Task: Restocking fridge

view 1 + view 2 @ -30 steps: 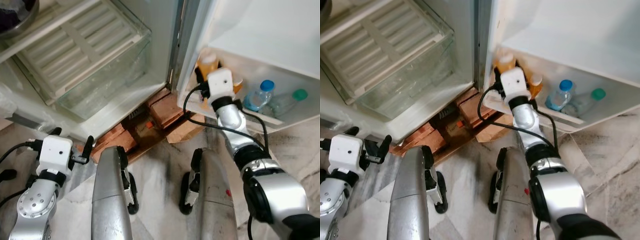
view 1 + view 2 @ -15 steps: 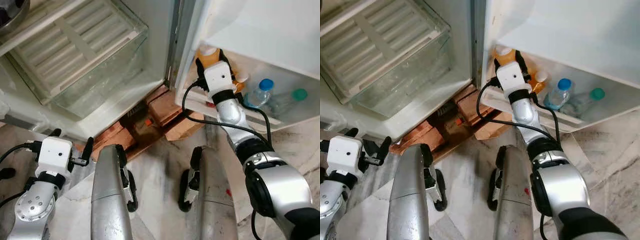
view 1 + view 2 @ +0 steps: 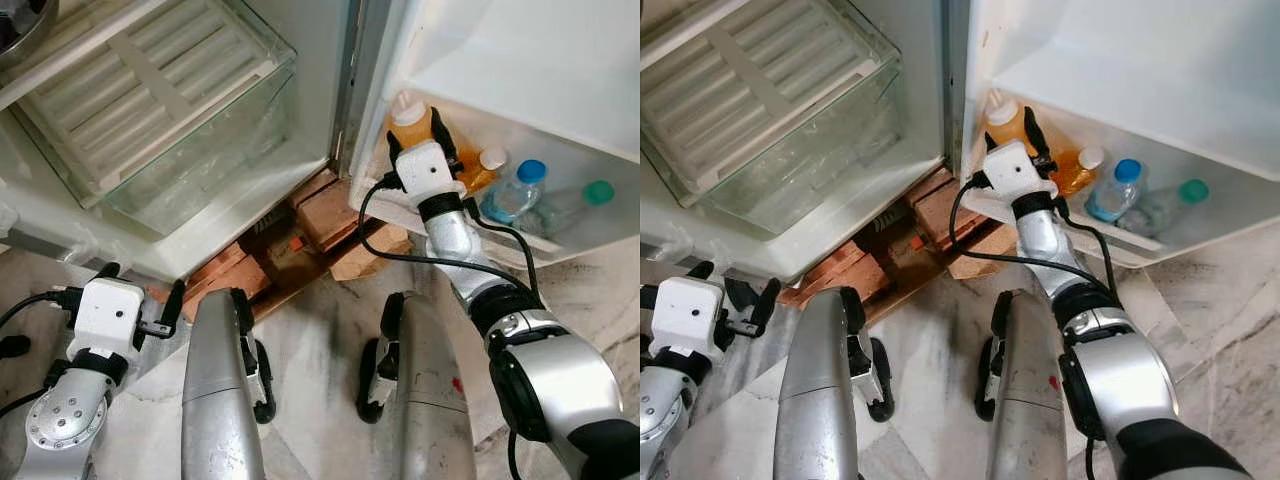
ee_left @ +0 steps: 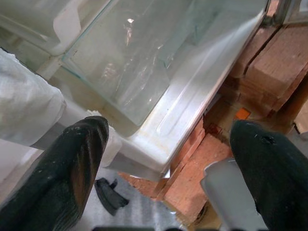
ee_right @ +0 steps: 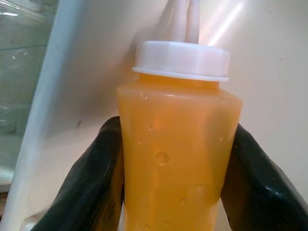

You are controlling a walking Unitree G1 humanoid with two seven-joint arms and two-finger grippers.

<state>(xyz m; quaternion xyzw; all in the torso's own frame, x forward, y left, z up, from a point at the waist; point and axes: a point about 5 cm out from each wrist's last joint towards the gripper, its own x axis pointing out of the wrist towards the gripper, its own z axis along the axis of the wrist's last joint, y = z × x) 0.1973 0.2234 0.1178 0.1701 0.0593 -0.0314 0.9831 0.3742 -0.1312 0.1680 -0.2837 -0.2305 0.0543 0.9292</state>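
In the fridge door shelf (image 3: 560, 238), the right gripper (image 3: 418, 135) holds the orange juice bottle (image 5: 179, 144) (upright, white cap) between its fingers; the left gripper (image 4: 168, 159) hangs low, jaws apart.

Clear plastic bottle of orange juice with a white cap (image 3: 408, 118), upright in the white door shelf of the open fridge (image 3: 590, 232), at the hinge end. Beside it, a second orange juice bottle with a white cap (image 3: 480, 170), tilted; then a clear blue-capped bottle (image 3: 515, 190) and a clear green-capped bottle (image 3: 575, 200), both leaning.
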